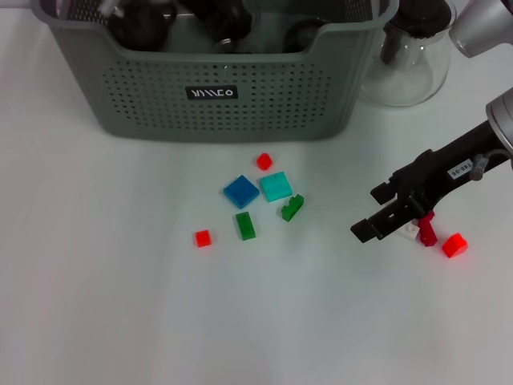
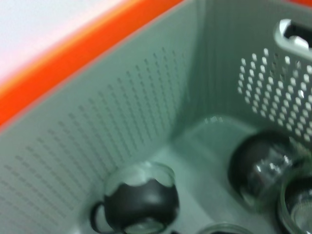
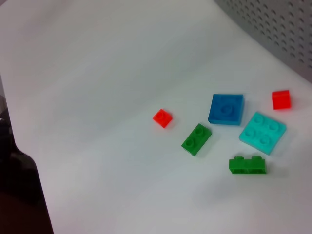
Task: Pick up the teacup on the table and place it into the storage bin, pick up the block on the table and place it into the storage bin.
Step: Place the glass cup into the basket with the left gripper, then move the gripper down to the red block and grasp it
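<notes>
The right claw (image 1: 385, 212) hangs low over the white bench (image 1: 96, 305), its 2 black fingers spread apart with nothing between them. Just behind its fingertips, under the arm, lie a dark red block (image 1: 427, 230) and a white block (image 1: 410, 230), touching each other, and a bright red block (image 1: 454, 245) sits a little farther out toward the robot's right.

Out in front of the claw's open tips, toward the robot's left, is a loose cluster of blocks. Nearest is a green stepped block (image 1: 292, 208), then a turquoise square plate (image 1: 276, 186) and a blue square plate (image 1: 241, 191) side by side, a flat green block (image 1: 245, 225), a small red block (image 1: 264, 161) beyond them, and another small red block (image 1: 202, 237) farthest from the claw.

The storage bin (image 1: 216, 96) stands well beyond the claw, on the far side of that cluster, its black label facing the robot. Inside it, the left wrist view shows a teacup (image 2: 139, 202) with a dark body, resting on the bin floor near 1 perforated wall, with other dark and glass pieces beside it. A clear glass pitcher (image 1: 405, 68) stands just to the right of the bin.

I cannot make out the left claw for certain; I cannot tell more than that its camera looks down into the bin.
</notes>
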Robot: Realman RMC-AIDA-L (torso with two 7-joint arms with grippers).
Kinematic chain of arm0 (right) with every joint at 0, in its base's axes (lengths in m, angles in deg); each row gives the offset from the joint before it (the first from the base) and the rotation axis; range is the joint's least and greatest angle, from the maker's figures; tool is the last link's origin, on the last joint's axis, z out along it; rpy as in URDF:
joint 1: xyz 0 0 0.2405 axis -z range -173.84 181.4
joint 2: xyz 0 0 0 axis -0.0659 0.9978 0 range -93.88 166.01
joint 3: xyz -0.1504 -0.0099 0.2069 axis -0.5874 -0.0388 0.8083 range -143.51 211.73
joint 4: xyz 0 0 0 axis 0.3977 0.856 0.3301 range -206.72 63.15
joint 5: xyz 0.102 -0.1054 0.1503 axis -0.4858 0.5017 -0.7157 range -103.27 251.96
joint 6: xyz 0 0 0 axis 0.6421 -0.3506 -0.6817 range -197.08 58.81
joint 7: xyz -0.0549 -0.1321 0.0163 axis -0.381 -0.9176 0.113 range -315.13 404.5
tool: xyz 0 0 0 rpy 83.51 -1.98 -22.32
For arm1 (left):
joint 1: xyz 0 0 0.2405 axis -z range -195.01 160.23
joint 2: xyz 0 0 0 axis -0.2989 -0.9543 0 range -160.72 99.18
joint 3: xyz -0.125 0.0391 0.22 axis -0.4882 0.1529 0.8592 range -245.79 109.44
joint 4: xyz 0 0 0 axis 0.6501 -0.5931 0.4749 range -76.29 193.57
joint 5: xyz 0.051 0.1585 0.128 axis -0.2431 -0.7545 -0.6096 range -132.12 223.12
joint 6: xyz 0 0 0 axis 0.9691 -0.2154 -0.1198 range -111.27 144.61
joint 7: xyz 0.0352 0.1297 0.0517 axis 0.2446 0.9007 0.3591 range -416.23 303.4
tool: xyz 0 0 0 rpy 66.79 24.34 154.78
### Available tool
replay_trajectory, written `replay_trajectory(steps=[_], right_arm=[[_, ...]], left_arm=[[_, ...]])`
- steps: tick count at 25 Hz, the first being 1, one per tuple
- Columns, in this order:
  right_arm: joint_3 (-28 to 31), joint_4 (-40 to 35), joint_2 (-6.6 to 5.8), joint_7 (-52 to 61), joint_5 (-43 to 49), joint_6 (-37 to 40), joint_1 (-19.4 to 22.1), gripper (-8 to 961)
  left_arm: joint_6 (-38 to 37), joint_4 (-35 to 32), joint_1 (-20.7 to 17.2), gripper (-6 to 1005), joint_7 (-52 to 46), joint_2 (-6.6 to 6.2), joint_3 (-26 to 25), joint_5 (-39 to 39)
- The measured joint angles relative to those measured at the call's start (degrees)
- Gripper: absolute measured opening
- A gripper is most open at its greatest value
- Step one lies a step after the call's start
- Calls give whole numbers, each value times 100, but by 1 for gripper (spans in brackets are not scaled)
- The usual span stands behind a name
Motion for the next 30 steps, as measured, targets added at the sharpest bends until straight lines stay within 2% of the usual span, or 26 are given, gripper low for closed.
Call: replay_trajectory(steps=[1,2,3,10,11,12,13,17,20,23,26,29,30], right_arm=[[0,0,-3,0,3,5,0,945],[0,0,-6,-3,5,5,0,945],[0,0,-10,-13,6,6,0,945],[8,-17,-15,-68,0,30,0,945],[9,-29,-15,-70,-4,40,0,945],[11,-44,-17,-73,-12,59,0,945],[18,-60,-20,-74,-20,72,0,945],[49,-92,-61,-76,-24,102,0,945],[60,-102,-101,-81,-27,121,6,945],[80,-129,-159,-122,-28,191,23,945],[151,-214,-224,-186,-29,245,42,945],[244,-257,-268,-293,-23,304,51,946],[262,-258,-283,-338,-15,336,52,946]], left_arm=[[-91,-188,-68,466,0,12,-16,31],[-345,-743,-244,488,0,43,-73,144],[-345,-743,-244,532,0,43,-73,144],[-1143,-2431,-828,860,-25,76,-260,988],[-1311,-2815,-975,858,22,87,-358,1280],[-1311,-2815,-975,856,22,87,-358,1280],[-1621,-3459,-1332,855,222,104,-511,2051],[-2292,-4103,-1888,849,865,112,-907,3404],[-3326,-4166,-2335,850,1652,122,-1512,4651],[-4314,-3857,-2646,851,2329,140,-2017,5427],[-4936,-3352,-2858,852,2849,148,-2286,5696],[-5185,-2833,-3020,853,3365,128,-2296,5690],[-5327,-2460,-3127,853,3838,108,-2238,5672]])
